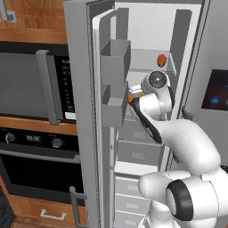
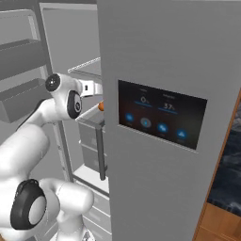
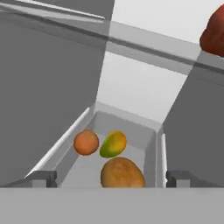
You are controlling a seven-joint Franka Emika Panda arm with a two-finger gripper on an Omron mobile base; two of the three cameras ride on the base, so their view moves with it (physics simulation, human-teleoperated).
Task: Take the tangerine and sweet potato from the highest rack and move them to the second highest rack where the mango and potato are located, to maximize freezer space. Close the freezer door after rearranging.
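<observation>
Tangerine (image 3: 86,142) lies at the left of the second highest rack (image 3: 61,146), inside its tray-like rim, just beside the mango (image 3: 113,144) and not quite touching it. Right of those and nearer the hand sits the potato (image 3: 122,174). The gripper (image 3: 111,178) hovers above that tray with its fingers spread wide and nothing between them. Up at the far right, the dark red sweet potato (image 3: 214,35) rests on the highest rack (image 3: 148,46), so that half of the job looks undone. My worry is the climb: the hand sits under the thin shelf plate, and rising straight could catch its slanted front edge. A careless approach from the side could also nudge the sweet potato toward the back wall, or roll it off the plate onto the crowded tray below
</observation>
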